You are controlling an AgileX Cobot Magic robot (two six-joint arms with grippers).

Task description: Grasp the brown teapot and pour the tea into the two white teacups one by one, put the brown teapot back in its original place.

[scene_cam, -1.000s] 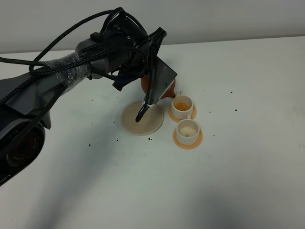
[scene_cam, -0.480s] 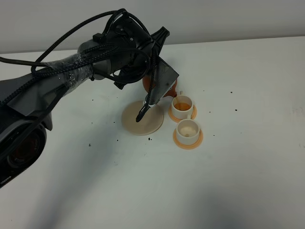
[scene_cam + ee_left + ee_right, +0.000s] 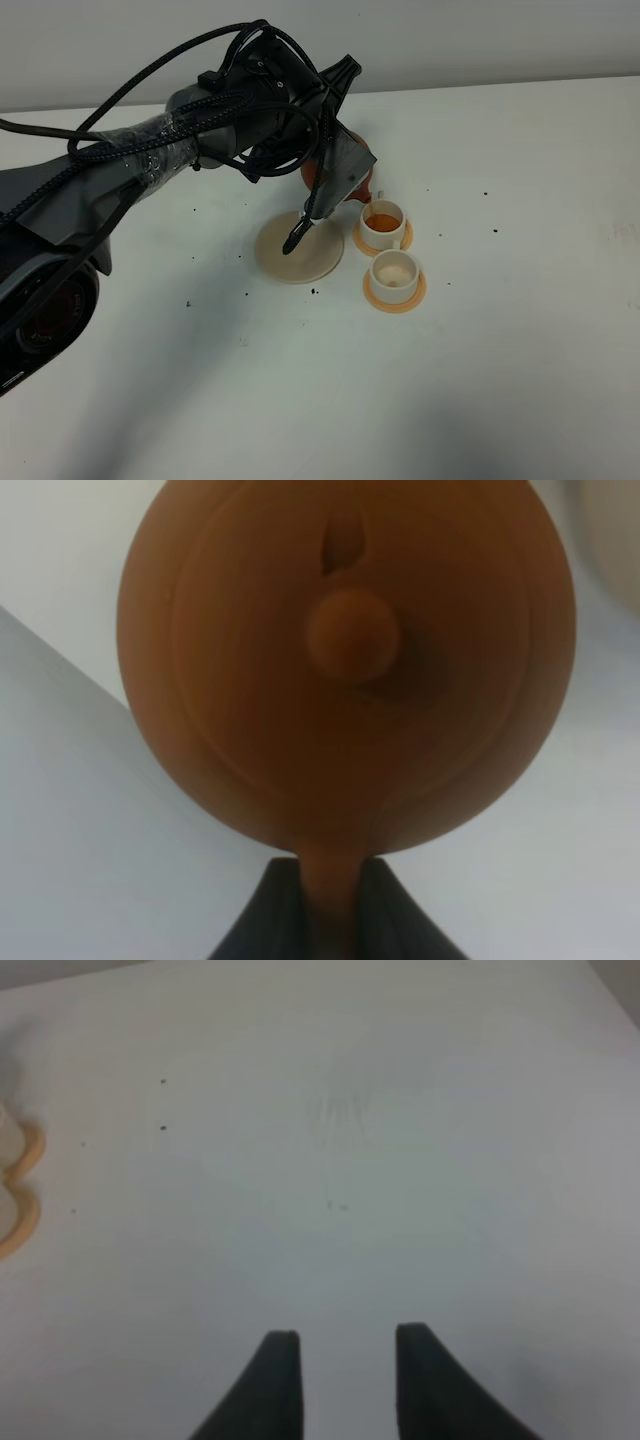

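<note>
My left gripper (image 3: 318, 190) is shut on the loop handle of the brown teapot (image 3: 332, 176) and holds it tilted in the air, spout down over the far white teacup (image 3: 381, 222), which holds orange tea. In the left wrist view the teapot (image 3: 345, 660) fills the frame, with its handle pinched in the gripper (image 3: 330, 920). The near white teacup (image 3: 394, 271) shows a pale inside. The cream saucer (image 3: 298, 252) lies bare, left of the cups. My right gripper (image 3: 345, 1380) is open and empty over bare table, outside the high view.
Each cup (image 3: 395, 295) stands on an orange coaster; the coasters' edges show in the right wrist view (image 3: 20, 1185). The left arm and its cables (image 3: 150, 140) stretch across the table's left half. Small dark specks dot the white table (image 3: 500, 350).
The left gripper and teapot have shifted slightly right and toward the far cup, with the spout staying over it. The right gripper has no earlier frame.
</note>
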